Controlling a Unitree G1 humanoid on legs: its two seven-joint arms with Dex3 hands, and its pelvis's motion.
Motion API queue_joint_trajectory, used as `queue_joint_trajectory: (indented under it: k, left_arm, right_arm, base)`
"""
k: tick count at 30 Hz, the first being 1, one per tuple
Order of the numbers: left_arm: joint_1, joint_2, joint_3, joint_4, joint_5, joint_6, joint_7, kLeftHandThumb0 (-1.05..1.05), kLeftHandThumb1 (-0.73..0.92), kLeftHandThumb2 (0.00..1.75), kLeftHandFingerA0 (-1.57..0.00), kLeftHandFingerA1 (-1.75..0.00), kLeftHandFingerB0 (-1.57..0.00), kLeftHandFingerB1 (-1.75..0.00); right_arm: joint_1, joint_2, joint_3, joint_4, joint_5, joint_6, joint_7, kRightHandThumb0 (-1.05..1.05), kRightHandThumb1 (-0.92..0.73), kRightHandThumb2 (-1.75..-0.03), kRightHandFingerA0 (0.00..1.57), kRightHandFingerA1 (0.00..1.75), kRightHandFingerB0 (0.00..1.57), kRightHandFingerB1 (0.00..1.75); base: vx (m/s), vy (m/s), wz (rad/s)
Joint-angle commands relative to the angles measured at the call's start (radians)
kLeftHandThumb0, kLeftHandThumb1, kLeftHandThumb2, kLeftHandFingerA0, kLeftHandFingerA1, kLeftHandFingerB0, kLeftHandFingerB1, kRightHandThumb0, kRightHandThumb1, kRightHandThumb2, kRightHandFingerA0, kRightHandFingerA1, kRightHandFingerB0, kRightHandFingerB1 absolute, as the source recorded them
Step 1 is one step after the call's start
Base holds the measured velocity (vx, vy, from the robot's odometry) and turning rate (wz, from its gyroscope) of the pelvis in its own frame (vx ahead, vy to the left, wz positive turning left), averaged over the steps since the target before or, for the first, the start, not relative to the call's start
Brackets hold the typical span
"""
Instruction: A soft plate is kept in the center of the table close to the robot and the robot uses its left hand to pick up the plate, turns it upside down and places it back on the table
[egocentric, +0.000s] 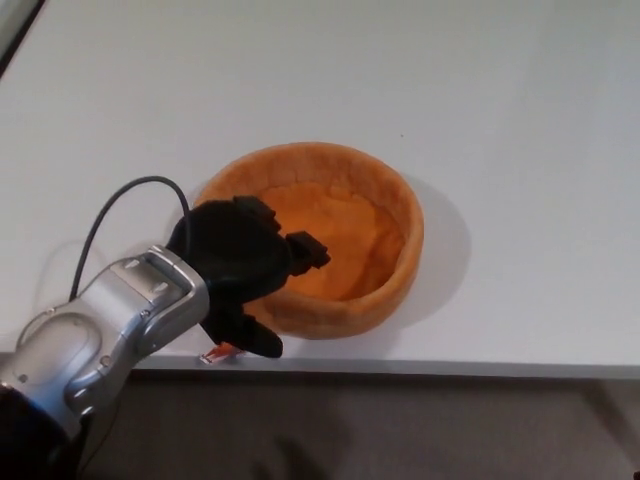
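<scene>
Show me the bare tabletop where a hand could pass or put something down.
Free: the white table beyond the orange soft plate, and the stretch to its right. Crowded: the near-left corner, where the left hand sits over the plate's rim by the table edge.

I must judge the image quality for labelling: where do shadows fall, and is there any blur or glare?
Head view: the orange soft plate throws a soft shadow to its right on the white table; the left robot hand is black and shows little detail, its outline slightly soft; no strong glare on the table; the floor below the table edge is dim.
</scene>
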Motion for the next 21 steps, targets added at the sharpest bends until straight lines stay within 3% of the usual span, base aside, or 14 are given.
queue_joint_trajectory:
  k: [1, 9, 10, 11, 12, 13, 14, 15, 16, 17, 18, 20, 21]
  left_arm:
    - [0.01, -0.005, -0.026, 0.038, 0.053, 0.005, 0.027, -1.0, 0.8, 0.66, -0.3, -0.33, -0.33, -0.31]
    - [0.011, -0.033, -0.041, 0.09, 0.075, 0.022, 0.041, -0.99, 0.8, 0.65, -0.32, -0.34, -0.32, -0.32]
    - [0.012, -0.036, -0.039, 0.09, 0.074, 0.024, 0.039, -1.03, 0.67, 1.1, -0.33, -0.45, -0.25, -0.4]
    - [0.012, -0.037, -0.039, 0.09, 0.074, 0.025, 0.037, -1.03, 0.67, 1.1, -0.33, -0.45, -0.25, -0.4]
    - [0.011, -0.036, -0.039, 0.089, 0.074, 0.021, 0.039, -0.99, 0.79, 0.68, -0.38, -0.35, -0.36, -0.32]
    - [0.011, -0.037, -0.039, 0.089, 0.074, 0.019, 0.041, -0.96, 0.8, 0.65, -0.46, -0.37, -0.44, -0.34]
    - [0.009, -0.036, -0.042, 0.097, 0.083, 0.006, 0.075, -0.93, 0.61, 1.06, -0.65, -0.64, -0.64, -0.53]
    - [0.006, -0.035, -0.046, 0.105, 0.094, -0.009, 0.113, -0.93, 0.61, 1.06, -0.65, -0.64, -0.64, -0.53]
    - [0.004, -0.035, -0.05, 0.112, 0.103, -0.017, 0.144, -0.95, 0.81, 0.66, -0.74, -0.87, -0.8, -0.58]
    - [0.002, -0.035, -0.052, 0.116, 0.106, -0.02, 0.156, -0.95, 0.81, 0.66, -0.74, -0.87, -0.8, -0.58]
    - [0.002, -0.044, -0.053, 0.121, 0.112, -0.011, 0.172, -0.79, 0.72, 0.62, -0.79, -1.55, -0.79, -1.25]
    - [0.001, -0.053, -0.053, 0.128, 0.108, -0.004, 0.176, -0.72, 0.69, 0.61, -0.88, -1.55, -0.82, -1.25]
    - [0.002, -0.06, -0.053, 0.136, 0.108, -0.007, 0.199, -0.69, 0.52, 0.85, -1.03, -1.36, -0.92, -1.07]
  right_arm:
    - [0.002, -0.012, -0.007, 0.004, 0.009, 0.008, 0.005, -0.78, -0.89, -0.68, 0.49, 0.41, 0.3, 0.31]
    - [-0.002, -0.009, -0.007, 0.013, 0.012, -0.007, 0.01, -0.79, -0.89, -0.68, 0.49, 0.41, 0.31, 0.32]
    - [-0.001, -0.009, -0.006, 0.009, 0.012, -0.003, 0.01, -0.79, -0.89, -0.68, 0.48, 0.42, 0.3, 0.33]
    - [0.0, -0.009, -0.006, 0.008, 0.012, -0.001, 0.01, -0.79, -0.89, -0.68, 0.48, 0.42, 0.3, 0.33]
    - [0.0, -0.009, -0.006, 0.008, 0.012, -0.001, 0.009, -0.79, -0.89, -0.68, 0.49, 0.42, 0.31, 0.33]
    - [0.0, -0.008, -0.005, 0.006, 0.013, 0.0, 0.009, -0.79, -0.89, -0.68, 0.48, 0.43, 0.3, 0.33]
    - [0.0, -0.008, -0.005, 0.005, 0.013, 0.0, 0.01, -0.79, -0.89, -0.68, 0.48, 0.42, 0.3, 0.33]
    - [0.0, -0.009, -0.005, 0.007, 0.013, -0.002, 0.011, -0.79, -0.89, -0.68, 0.48, 0.42, 0.3, 0.33]
    - [0.001, -0.01, -0.005, 0.005, 0.015, -0.001, 0.014, -0.78, -0.89, -0.68, 0.47, 0.42, 0.3, 0.32]
    - [0.002, -0.011, -0.005, 0.003, 0.015, 0.0, 0.015, -0.78, -0.89, -0.68, 0.47, 0.42, 0.3, 0.32]
    - [0.001, -0.009, -0.005, 0.003, 0.02, 0.005, 0.016, -0.78, -0.89, -0.68, 0.48, 0.42, 0.3, 0.32]
    - [0.001, -0.007, -0.006, 0.003, 0.021, 0.003, 0.015, -0.78, -0.89, -0.68, 0.48, 0.42, 0.3, 0.32]
    - [0.003, -0.007, -0.007, 0.003, 0.021, 0.003, 0.015, -0.78, -0.89, -0.67, 0.49, 0.42, 0.32, 0.32]
  base:
    - [0.0, 0.0, 0.0]
    - [0.0, 0.0, 0.0]
    - [0.0, 0.0, 0.0]
    - [0.0, 0.0, 0.0]
    - [0.0, 0.0, 0.0]
    - [0.0, 0.0, 0.0]
    - [0.0, 0.0, 0.0]
    - [0.0, 0.0, 0.0]
    - [0.0, 0.0, 0.0]
    - [0.0, 0.0, 0.0]
    - [0.0, 0.0, 0.0]
    - [0.0, 0.0, 0.0]
    - [0.0, 0.0, 0.0]
